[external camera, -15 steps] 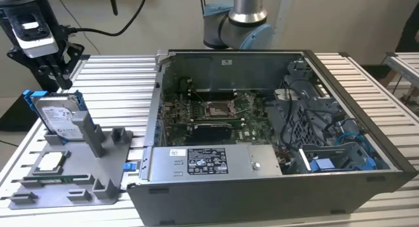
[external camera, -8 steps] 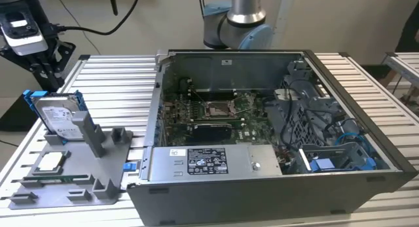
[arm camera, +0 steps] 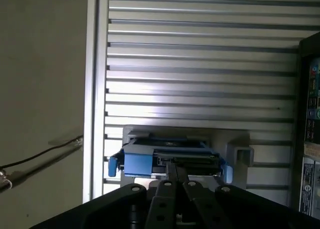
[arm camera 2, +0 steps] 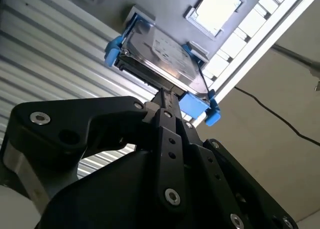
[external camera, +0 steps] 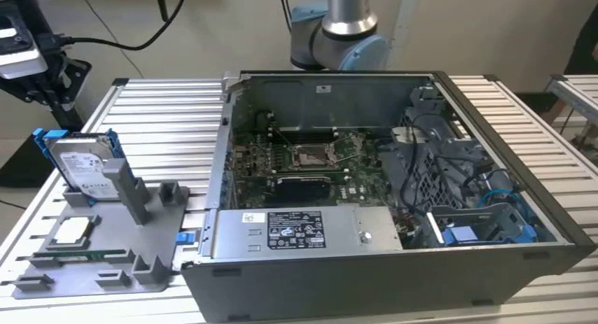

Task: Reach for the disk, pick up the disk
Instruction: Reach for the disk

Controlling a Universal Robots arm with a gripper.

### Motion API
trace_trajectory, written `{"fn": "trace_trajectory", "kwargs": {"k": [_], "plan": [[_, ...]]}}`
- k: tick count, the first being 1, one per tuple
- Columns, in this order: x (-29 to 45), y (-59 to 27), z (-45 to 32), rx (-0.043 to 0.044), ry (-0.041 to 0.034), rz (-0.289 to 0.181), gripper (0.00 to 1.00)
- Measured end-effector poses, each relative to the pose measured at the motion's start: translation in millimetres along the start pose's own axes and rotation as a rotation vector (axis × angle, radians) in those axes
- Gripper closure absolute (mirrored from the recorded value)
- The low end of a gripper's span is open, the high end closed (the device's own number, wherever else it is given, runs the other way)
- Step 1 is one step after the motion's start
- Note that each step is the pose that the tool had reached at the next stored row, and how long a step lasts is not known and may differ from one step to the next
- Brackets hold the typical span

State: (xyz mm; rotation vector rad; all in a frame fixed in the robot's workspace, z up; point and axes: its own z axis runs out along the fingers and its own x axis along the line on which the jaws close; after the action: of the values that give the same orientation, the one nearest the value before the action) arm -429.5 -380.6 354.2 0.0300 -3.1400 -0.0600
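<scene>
The black tool (arm camera 2: pixel 166 95) has its two fingers drawn together, gripping nothing. In the second wrist view it points at the disk (arm camera 2: pixel 160 54) and looks to be apart from it. The disk stands on edge in a grey holder (external camera: pixel 131 219) at the exterior view's left, probably so that its blue-framed upper edge is easy to pinch. The holder sits on the slatted bench (external camera: pixel 159 114), beside an open computer case (external camera: pixel 393 198).

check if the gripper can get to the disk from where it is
Probably yes: the disk stands upright in its grey holder with nothing over it, and the gripper points at its upper edge, though its jaws are shut.
</scene>
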Motion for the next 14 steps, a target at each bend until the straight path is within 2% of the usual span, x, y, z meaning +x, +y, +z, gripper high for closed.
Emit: {"fn": "trace_trajectory", "kwargs": {"k": [6, 12, 14], "plan": [[16.0, 0.5, 0.5, 0.0, -0.0001, 0.0, 1.0], [26.1, 0.4, 0.9, 0.0, 0.0, 0.0, 1.0], [27.1, 0.2, 0.9, 0.0, 0.0, 0.0, 1.0]]}}
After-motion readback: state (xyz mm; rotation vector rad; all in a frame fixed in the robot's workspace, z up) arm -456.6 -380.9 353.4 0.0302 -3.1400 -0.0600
